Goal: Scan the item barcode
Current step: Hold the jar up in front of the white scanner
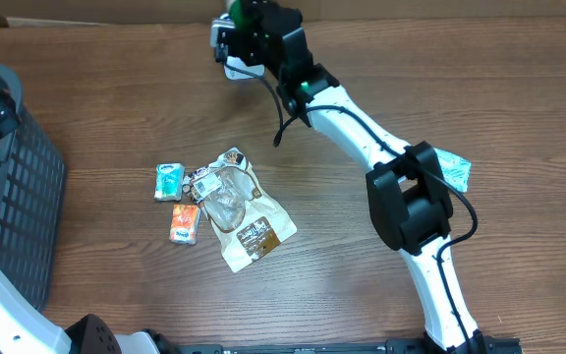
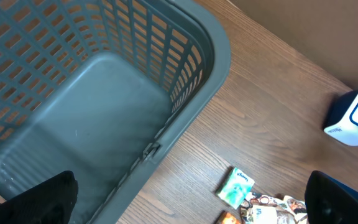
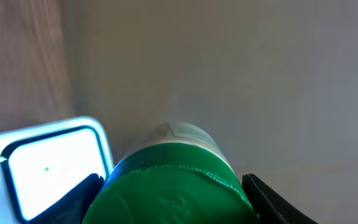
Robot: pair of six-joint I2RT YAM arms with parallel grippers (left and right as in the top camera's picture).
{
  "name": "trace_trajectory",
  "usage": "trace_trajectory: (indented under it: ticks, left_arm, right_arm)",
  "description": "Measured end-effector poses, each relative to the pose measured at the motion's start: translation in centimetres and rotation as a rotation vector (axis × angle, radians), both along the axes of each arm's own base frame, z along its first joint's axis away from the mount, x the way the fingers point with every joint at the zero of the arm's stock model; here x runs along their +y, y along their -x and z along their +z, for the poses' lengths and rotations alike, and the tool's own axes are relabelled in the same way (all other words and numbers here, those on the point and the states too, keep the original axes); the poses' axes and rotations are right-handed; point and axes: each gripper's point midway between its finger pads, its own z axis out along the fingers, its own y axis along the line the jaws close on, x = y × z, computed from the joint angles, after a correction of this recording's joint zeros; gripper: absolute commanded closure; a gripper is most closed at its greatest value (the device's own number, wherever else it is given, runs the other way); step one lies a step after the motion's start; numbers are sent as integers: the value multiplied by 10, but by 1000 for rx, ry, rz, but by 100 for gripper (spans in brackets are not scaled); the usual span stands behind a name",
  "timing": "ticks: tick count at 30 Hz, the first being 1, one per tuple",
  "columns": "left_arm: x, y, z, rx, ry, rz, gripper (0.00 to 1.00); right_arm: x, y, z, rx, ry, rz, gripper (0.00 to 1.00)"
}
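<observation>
Green-lidded bottle (image 3: 173,186); white-and-blue scanner (image 2: 355,117); grey lattice-walled basket (image 2: 220,61); brown wood-grain table (image 1: 106,108); teal packet (image 1: 169,181), orange packet (image 1: 184,223), tan pouch (image 1: 263,234) with dark brown label; white right arm (image 1: 362,123) with black joints and a green light

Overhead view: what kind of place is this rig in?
Probably a mock retail checkout bench: a white barcode scanner, a grey plastic basket and loose small packets sit on a wooden table. The right gripper holds a green-capped bottle by the scanner.
</observation>
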Motion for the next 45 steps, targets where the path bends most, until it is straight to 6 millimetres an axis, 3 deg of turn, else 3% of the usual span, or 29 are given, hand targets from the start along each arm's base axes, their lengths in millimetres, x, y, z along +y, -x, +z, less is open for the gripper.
trace_trajectory:
  ticks: [4,27,32,35,38,45]
  left_arm:
    - [0,0,0,0,0,0,0]
    - [0,0,0,0,0,0,1]
    - [0,0,0,0,0,0,0]
    - [0,0,0,0,0,0,0]
    - [0,0,0,0,0,0,1]
    - [0,0,0,0,0,0,1]
  right_arm:
    - [8,5,1,-24,34,20,81]
    - [6,4,0,-34,57,20,81]
    - [10,11,-16,81,3,26,81]
    - [14,26,-28,236,-64,40,82]
    - [13,56,-18,436,-153,47,82]
    - [-12,144,62,807,-379,22,81]
